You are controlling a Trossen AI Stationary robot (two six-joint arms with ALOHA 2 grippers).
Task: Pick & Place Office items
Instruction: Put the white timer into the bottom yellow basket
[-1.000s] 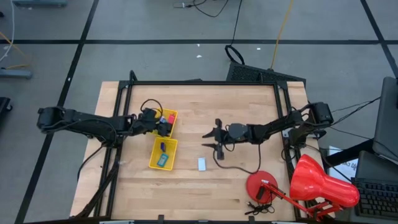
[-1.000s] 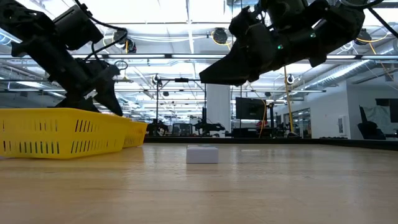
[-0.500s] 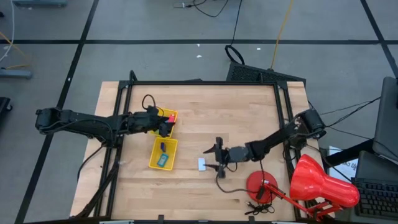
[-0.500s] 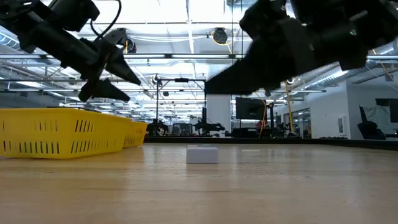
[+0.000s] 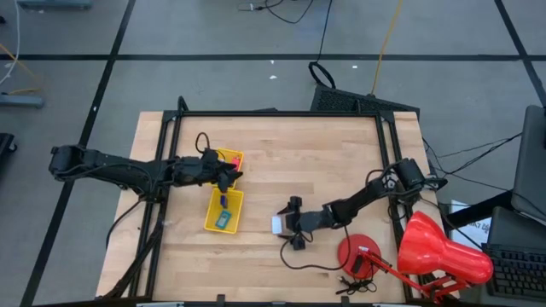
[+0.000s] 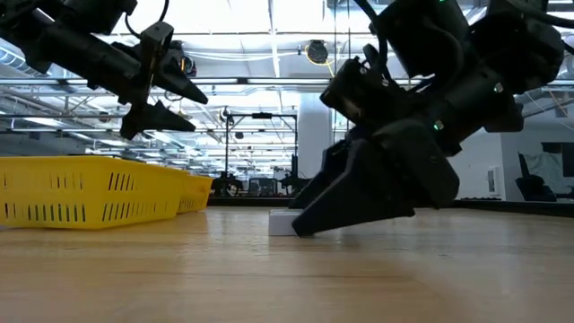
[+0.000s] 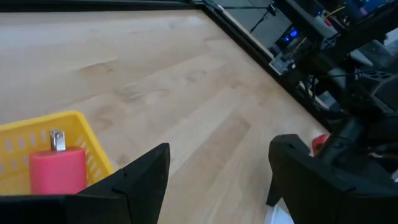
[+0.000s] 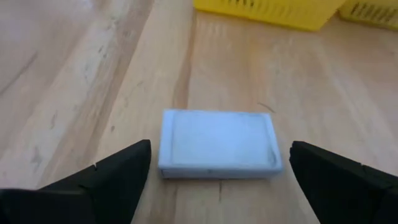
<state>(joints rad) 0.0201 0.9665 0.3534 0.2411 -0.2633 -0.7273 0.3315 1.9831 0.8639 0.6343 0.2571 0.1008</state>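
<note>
A small pale blue-white block lies flat on the wooden table. My right gripper is down at the table beside it, open. In the right wrist view the block lies between the two spread fingers of my right gripper, apart from both. In the low view the block peeks out from behind that gripper. My left gripper hovers open above the far yellow tray. That tray holds a pink-red piece. A blue piece and a teal piece lie in the near tray.
A large red desk lamp with its round base and cable stands at the table's near right corner, close to the right arm. The yellow trays sit left of centre. Bare wood stretches across the far middle of the table.
My right gripper has swung from the table's middle toward the near edge and dropped to the tabletop, ending with its fingers on either side of the pale block. My left gripper has risen from tray level to above the tray rim. The block has not moved.
</note>
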